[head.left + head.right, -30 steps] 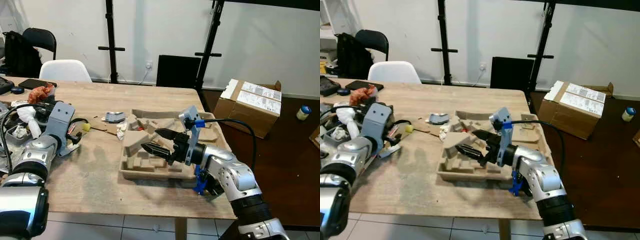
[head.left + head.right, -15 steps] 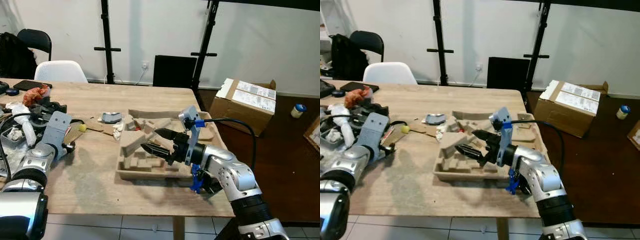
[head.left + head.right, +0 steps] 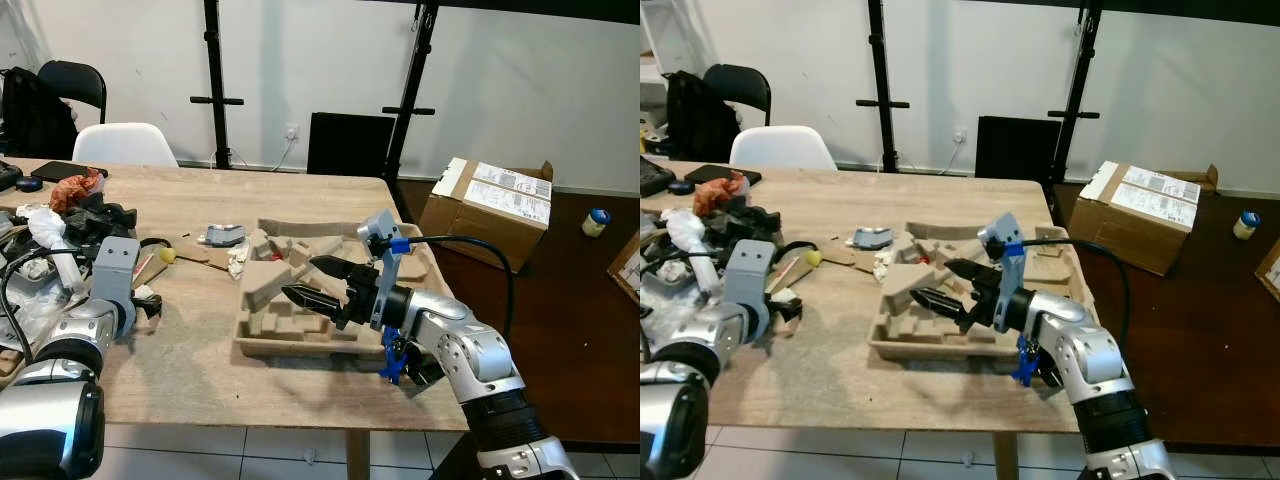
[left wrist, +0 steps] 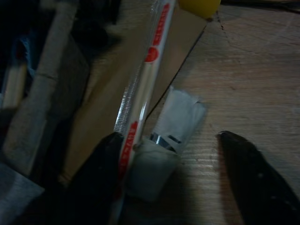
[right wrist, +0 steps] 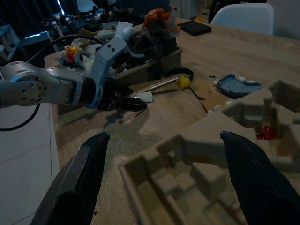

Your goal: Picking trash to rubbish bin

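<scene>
Grippers working over a cluttered wooden table [image 3: 190, 375].
Left gripper [image 4: 176, 187] is spreading its fingers around a small crumpled white wrapper [image 4: 161, 138] lying between them; right gripper [image 3: 318, 283] is hovering, fingers apart, above the moulded brown cardboard tray [image 3: 262, 335].

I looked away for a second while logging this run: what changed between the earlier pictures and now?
The left gripper has drawn back toward the robot and lowered its open jaws around a small white scrap beside the red-and-white wrapper. Nothing is gripped yet. The right gripper stays open over the cardboard pulp tray, and the table's things lie as before.
</scene>
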Tool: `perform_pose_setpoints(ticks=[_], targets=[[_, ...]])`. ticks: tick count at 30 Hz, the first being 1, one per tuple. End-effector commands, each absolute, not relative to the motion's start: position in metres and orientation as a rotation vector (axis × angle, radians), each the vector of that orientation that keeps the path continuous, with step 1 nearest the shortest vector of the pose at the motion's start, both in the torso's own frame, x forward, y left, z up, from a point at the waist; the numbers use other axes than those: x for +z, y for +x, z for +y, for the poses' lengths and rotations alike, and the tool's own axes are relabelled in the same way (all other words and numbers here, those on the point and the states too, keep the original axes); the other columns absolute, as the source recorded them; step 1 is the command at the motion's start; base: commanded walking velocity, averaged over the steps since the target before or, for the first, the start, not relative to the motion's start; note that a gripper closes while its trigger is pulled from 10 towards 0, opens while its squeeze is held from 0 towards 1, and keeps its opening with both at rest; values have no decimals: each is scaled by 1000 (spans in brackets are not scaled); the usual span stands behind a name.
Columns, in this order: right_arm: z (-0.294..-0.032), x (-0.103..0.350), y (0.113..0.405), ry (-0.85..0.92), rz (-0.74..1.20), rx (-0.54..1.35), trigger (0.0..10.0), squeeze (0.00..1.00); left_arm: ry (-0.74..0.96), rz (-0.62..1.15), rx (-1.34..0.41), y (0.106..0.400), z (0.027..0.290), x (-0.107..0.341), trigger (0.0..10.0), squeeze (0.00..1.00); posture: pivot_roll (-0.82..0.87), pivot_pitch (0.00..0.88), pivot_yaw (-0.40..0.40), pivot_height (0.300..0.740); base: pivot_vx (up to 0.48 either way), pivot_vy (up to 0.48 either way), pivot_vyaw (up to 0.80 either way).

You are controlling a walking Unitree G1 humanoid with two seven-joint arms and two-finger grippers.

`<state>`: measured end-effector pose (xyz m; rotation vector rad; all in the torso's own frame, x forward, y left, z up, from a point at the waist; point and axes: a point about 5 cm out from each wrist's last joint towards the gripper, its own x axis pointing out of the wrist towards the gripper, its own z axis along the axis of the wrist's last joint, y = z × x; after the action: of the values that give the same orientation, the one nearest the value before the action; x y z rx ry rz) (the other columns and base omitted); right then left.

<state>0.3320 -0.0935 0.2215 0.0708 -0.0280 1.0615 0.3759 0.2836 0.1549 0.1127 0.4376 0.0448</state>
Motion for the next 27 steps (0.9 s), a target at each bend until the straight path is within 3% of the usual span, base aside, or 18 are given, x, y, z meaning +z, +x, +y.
perform_pose_setpoints(ticks=[1, 14, 20, 24, 27], targets=[[-95, 221, 330, 86, -27, 1062, 10000, 0, 95, 490, 15, 374, 278, 145, 0, 0, 45, 122, -37, 740, 0, 0, 0], [-96, 221, 332, 90, -28, 1053, 10000, 0, 120, 528, -22, 372, 278, 142, 0, 0, 47, 126, -37, 740, 0, 0, 0], [-97, 221, 334, 90, -28, 1043, 10000, 0, 108, 406, 5, 379, 279, 160, 0, 0, 48, 127, -39, 740, 0, 0, 0], [-99, 222, 335, 95, -33, 1030, 10000, 0, -226, 98, -105, 393, 267, 203, 0, 0, 49, 129, -38, 740, 0, 0, 0], [-99, 223, 336, 95, -34, 1027, 10000, 0, -324, 4, -163, 396, 265, 218, 0, 0, 53, 127, -38, 740, 0, 0, 0]])
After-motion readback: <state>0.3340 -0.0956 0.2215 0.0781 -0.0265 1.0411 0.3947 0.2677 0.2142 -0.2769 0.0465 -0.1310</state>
